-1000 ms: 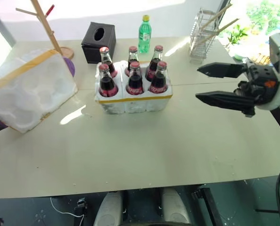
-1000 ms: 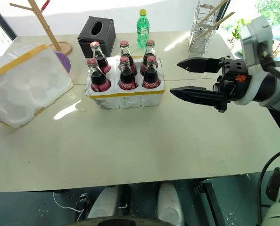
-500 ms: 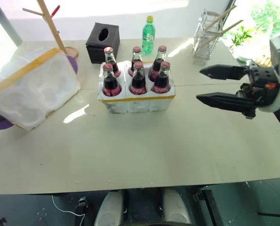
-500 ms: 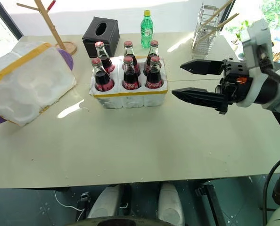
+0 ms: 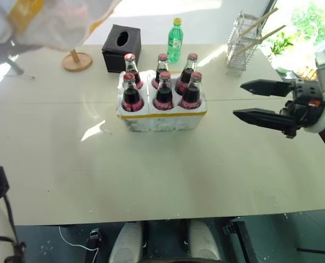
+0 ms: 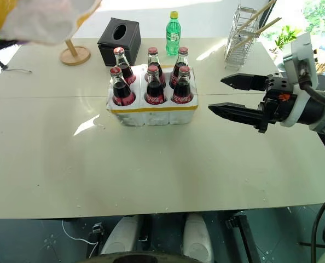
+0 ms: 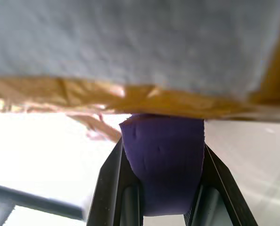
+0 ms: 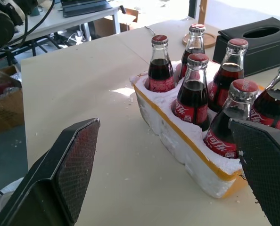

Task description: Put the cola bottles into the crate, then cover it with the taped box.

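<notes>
Several cola bottles [image 5: 164,93] with red caps stand upright in the holes of the crate [image 5: 162,118], a low white foam block with a yellow band, at the middle of the table. The taped box [image 5: 53,19], white foam with yellow tape, hangs in the air at the far left, well above the table. In the left wrist view my left gripper [image 7: 162,155] is shut on a purple strap [image 7: 163,179] just under the box's taped edge [image 7: 130,96]. My right gripper [image 5: 238,100] hovers open to the right of the crate, its fingers [image 8: 69,160] apart and pointing at it.
Behind the crate stand a black tissue box [image 5: 121,48] and a green plastic bottle [image 5: 175,38]. A wire rack [image 5: 244,49] with wooden sticks is at the back right. A round wooden stand base [image 5: 77,61] sits at the back left. The beige table [image 5: 151,175] ends near me.
The taped box has risen off the table at the left, gone up and a little right in my left gripper, baring the wooden stand base. My right gripper has barely moved.
</notes>
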